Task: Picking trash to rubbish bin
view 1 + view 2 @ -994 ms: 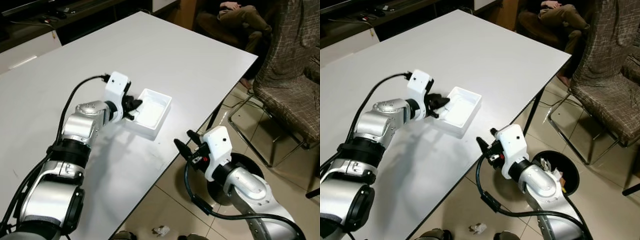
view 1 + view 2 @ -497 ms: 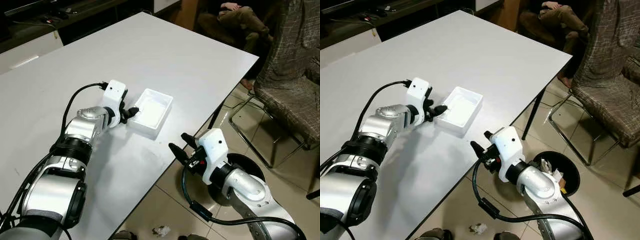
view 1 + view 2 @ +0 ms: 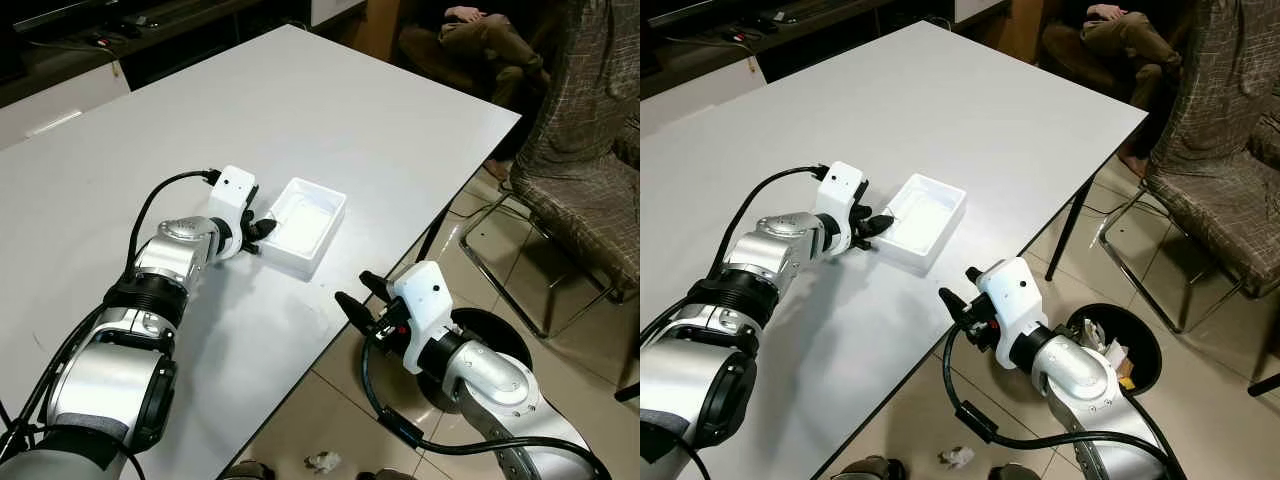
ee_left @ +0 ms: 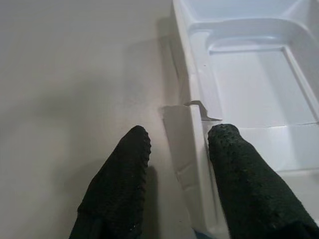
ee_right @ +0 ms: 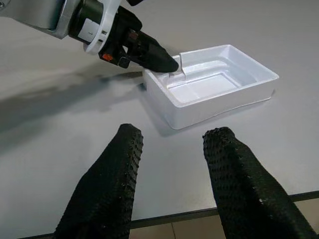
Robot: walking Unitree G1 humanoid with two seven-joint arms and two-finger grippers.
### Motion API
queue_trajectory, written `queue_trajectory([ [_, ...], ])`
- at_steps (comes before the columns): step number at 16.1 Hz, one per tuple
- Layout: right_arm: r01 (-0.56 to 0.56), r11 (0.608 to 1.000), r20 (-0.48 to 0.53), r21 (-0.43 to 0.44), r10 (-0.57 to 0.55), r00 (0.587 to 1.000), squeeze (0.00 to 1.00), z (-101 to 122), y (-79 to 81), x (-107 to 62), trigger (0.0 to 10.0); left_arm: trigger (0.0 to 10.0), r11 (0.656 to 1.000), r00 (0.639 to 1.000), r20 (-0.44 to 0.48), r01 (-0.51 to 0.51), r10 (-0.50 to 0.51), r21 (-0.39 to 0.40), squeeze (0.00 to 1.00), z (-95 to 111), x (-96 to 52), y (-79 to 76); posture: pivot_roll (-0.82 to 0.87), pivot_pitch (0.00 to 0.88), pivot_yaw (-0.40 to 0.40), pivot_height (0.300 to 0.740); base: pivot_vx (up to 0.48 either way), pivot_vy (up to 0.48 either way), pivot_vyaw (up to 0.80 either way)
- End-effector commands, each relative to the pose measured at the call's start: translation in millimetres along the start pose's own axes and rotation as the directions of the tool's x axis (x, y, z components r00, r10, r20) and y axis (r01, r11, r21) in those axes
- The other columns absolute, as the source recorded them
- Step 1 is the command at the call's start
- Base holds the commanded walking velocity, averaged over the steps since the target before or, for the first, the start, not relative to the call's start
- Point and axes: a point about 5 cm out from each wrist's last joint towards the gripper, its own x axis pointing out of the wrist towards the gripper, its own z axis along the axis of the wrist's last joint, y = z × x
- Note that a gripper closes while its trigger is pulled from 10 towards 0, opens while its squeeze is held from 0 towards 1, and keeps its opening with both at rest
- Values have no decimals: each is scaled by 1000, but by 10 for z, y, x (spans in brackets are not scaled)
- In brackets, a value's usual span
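**Left gripper at tray wall, right gripper off table edge**

Left gripper (image 3: 262, 230): jaws parted and straddling the near wall of the white plastic tray (image 3: 305, 225). In the left wrist view one finger (image 4: 244, 184) sits inside the tray and the other on the outer side, over the table surface; the wall runs between them. A small gap shows on either side of the wall, so the jaws are not clenched on it. The rim is cracked or notched just ahead of the fingertips.

Tray: shallow, rectangular, empty, lying flat on the white table (image 3: 300, 100), near the table's right-hand edge.

Right gripper (image 3: 362, 300): jaws released, holding nothing, just beyond the table edge, pointing back toward the tray; apart from it.

Rubbish bin (image 3: 1145, 350): round, black, on the tiled floor to the right, beside the right arm, with crumpled scraps inside. A small crumpled white scrap (image 3: 321, 462) lies on the floor by the robot's feet.

Farther out: patterned chair (image 3: 585, 180) at right; a seated person (image 3: 480, 40) beyond the table's far corner.
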Motion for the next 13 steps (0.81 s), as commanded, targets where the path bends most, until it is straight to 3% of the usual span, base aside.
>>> queue_trajectory([
  [1, -10, 1000, 6, -8, 10, 1000, 0, 24, 13, -12, 10000, 0, 1000, 1000, -3, 16, -16, -7, 0, 11, 8, -9, -85, 81, 26, 740, 0, 0, 0],
  [8, -8, 1000, 5, -15, 8, 1000, 0, 12, 11, 10, 10000, 0, 999, 999, 39, -4, 6, -50, 0, 8, -9, 11, -78, 69, 23, 740, 0, 0, 0],
  [13, 46, 999, 22, -26, -46, 999, 0, 23, -53, 25, 10000, 0, 985, 980, 200, 17, 18, -173, 0, 117, -94, 3, -71, 57, 20, 740, 0, 0, 0],
])
